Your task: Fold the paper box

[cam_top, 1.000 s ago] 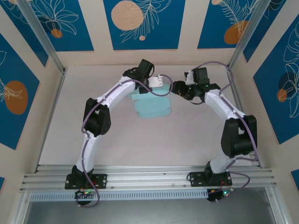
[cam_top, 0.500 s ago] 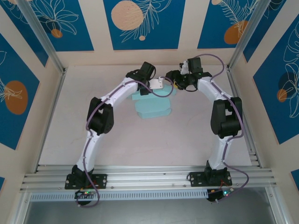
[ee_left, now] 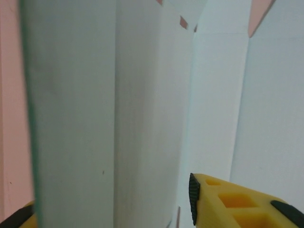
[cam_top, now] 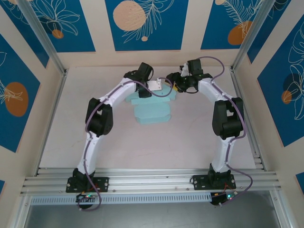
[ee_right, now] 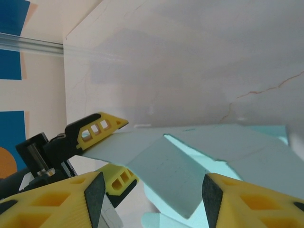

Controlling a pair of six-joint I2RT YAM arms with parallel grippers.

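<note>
The paper box (cam_top: 152,110) is a pale light-blue card sheet lying partly folded at the middle back of the table. Both grippers meet at its far edge. My left gripper (cam_top: 158,85) stands open around a raised flap (ee_left: 71,118), which lies against its left finger, while its right finger (ee_left: 228,202) is well apart from the card. In the right wrist view one of its fingers (ee_right: 100,127) sits above the flap's edge and the other below. My right gripper (ee_right: 152,199) is open, with a loose flap (ee_right: 164,173) hanging between its pads untouched.
The pale table (cam_top: 105,152) is walled at the back and both sides by blue-patterned panels. A metal rail (cam_top: 52,52) runs along the left edge, another on the right. The two arms arch inward over the box.
The right arm has swung back and leftwards, bringing its gripper up to the left gripper at the box's far edge. The box has shifted slightly left.
</note>
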